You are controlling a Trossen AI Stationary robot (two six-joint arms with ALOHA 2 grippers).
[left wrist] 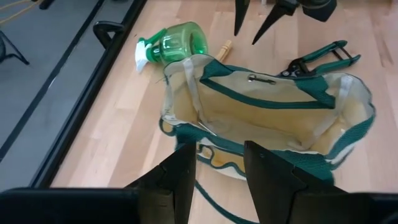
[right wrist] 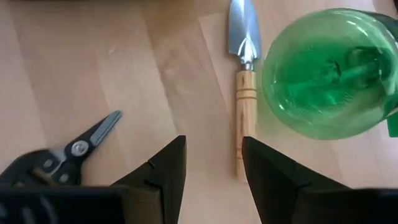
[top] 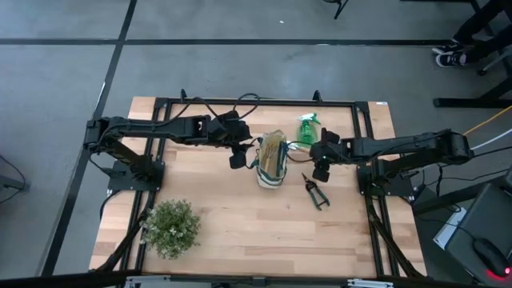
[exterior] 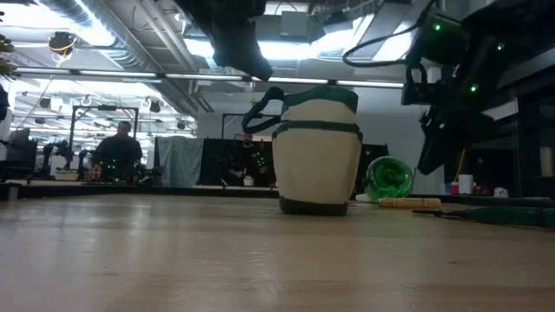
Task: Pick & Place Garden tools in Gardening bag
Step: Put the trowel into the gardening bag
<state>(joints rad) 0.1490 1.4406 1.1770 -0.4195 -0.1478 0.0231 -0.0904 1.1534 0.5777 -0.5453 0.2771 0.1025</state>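
Left end effector (left wrist: pixel 214 171) hangs over gardening bag (top: pixel 272 158) mid-tabletop (top: pixel 240 232), fingers apart, nothing held. Right end effector (right wrist: pixel 213 163) apart, empty, above trowel (right wrist: pixel 244 87) w/ spray bottle (right wrist: pixel 326 74) beside, shears (top: pixel 316 192) nearby.

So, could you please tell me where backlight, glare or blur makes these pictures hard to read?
Low view: bright ceiling lights behind turn both arms into silhouettes, and the near wooden tabletop is blurred. Right wrist view: the translucent green spray bottle looks soft, and the silver trowel with wooden shaft carries a sheen on its blade. High view: evenly lit, and the cream canvas bag with green trim reads clearly.
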